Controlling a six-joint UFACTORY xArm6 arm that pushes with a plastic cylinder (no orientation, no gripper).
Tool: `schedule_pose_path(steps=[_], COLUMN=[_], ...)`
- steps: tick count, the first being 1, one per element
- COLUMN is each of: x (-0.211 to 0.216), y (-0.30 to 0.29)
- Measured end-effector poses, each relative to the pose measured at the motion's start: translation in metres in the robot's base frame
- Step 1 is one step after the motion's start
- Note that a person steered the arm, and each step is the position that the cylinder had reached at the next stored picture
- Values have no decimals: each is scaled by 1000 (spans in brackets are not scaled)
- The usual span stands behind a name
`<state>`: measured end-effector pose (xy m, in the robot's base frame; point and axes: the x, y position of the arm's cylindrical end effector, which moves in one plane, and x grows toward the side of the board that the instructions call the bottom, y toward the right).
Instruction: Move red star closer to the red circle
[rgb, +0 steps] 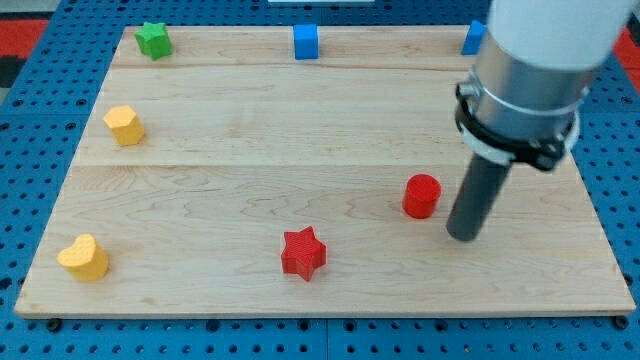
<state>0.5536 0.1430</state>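
Observation:
The red star (303, 253) lies near the view's bottom, at the middle of the wooden board (250, 130). The red circle (422, 196), a short cylinder, stands to the star's upper right, a clear gap between them. My tip (464, 236) rests on the board just right of the red circle and slightly lower, close to it but apart. The tip is far to the right of the red star.
A green star (153, 40) sits at the top left, a blue cube (306, 42) at the top middle, another blue block (473, 39) at the top right, partly hidden by the arm. A yellow block (125, 125) lies at the left, a yellow heart (84, 258) at the bottom left.

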Motion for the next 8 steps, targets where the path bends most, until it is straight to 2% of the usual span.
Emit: schedule_pose_path(steps=[2, 3, 4, 5, 7, 8], x=[64, 64, 46, 26, 0, -11], y=[-122, -173, -193, -186, -138, -138])
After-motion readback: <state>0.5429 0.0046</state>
